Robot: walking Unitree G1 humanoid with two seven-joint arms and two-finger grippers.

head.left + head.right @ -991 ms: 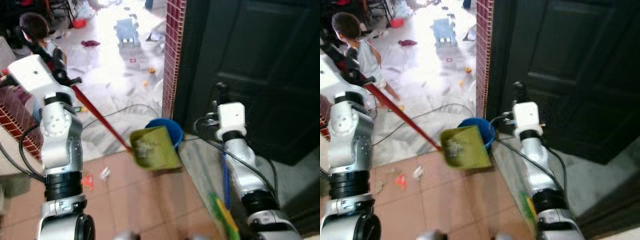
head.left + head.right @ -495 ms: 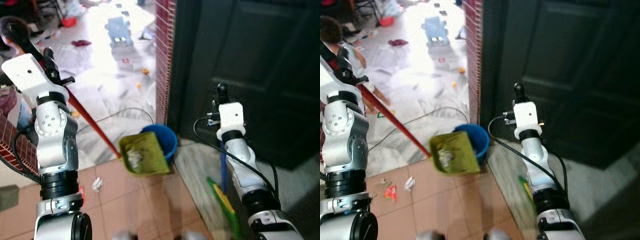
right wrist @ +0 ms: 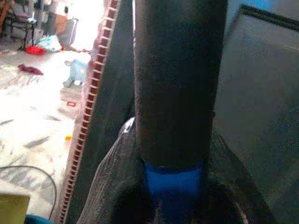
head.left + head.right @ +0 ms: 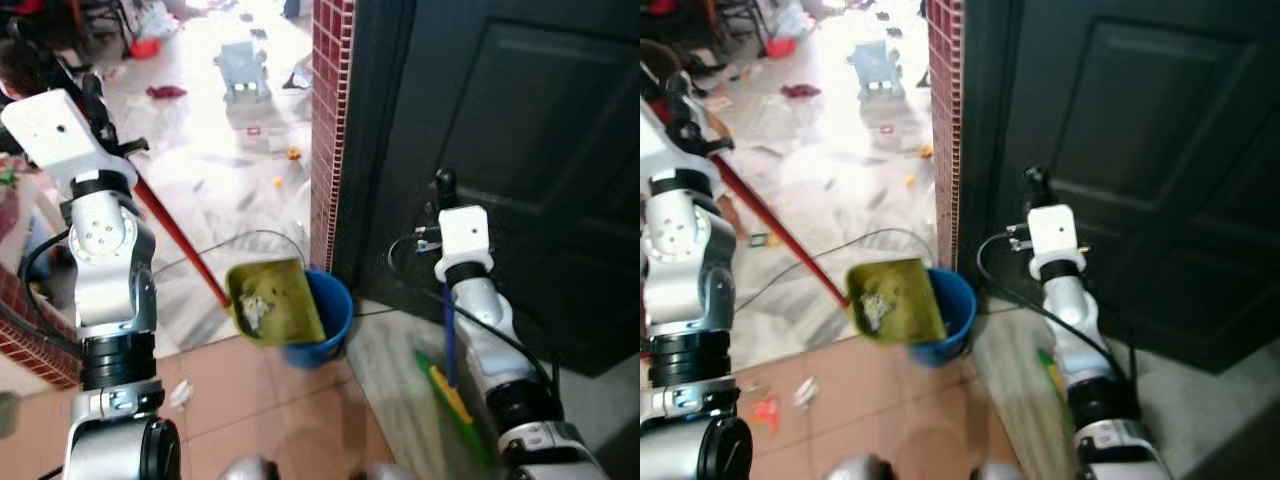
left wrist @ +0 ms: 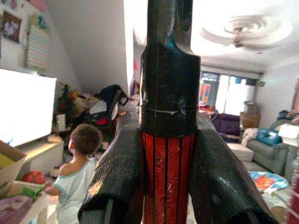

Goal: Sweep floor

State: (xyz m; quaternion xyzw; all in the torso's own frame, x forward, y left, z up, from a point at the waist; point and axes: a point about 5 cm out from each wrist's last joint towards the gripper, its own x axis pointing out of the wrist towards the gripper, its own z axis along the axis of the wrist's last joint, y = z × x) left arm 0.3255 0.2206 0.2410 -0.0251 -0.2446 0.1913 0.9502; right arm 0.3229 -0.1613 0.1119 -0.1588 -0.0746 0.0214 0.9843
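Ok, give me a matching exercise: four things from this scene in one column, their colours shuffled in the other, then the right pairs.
Things:
1. dustpan
2. bucket
3. dustpan handle
4. door

Colours:
A. blue
B. red
C. yellow-green
D. black

Pairs: 1-C, 2-A, 3-B, 4-D. The left hand is shut on the dustpan handle, and the dustpan holds debris right beside the bucket.

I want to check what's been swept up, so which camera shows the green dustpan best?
The left eye view: the green dustpan faces the camera beside the blue bucket, debris visible in its tray. The right eye view shows it the same. The left wrist view shows the left gripper clamping its red handle.
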